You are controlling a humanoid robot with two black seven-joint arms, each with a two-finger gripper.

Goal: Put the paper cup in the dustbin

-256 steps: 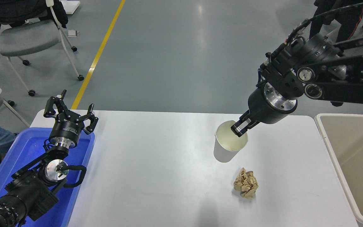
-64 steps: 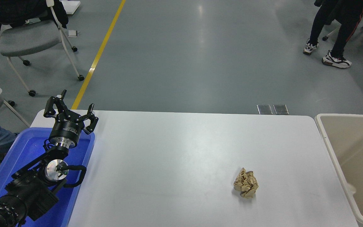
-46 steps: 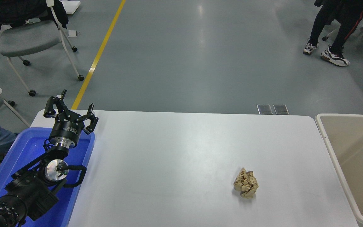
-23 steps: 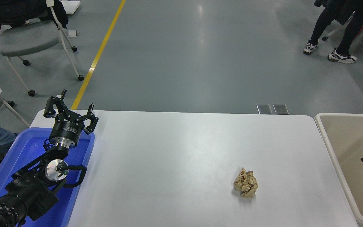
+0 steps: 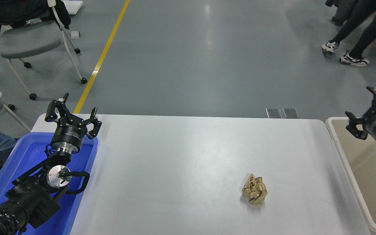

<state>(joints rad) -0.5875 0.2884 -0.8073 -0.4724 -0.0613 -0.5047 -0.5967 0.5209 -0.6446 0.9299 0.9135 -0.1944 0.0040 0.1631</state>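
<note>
Now the right hand (image 5: 367,109), fingers spread and empty, hovers over the smooth beige dustbin (image 5: 339,143).

Two black robot arms. The left arm (image 5: 28,192), over the blue tub (image 5: 18,163), is built of matte black segments with a round bare-metal disc at one joint and a black cable looping beside it. A silver ring separates its wrist from a black cylindrical housing with faint white lettering. The left gripper (image 5: 72,112) has slim black linkage fingers. The right gripper (image 5: 367,107), over the dustbin (image 5: 341,147), is likewise black, with a silver collar and a curved black cable below it.
</note>
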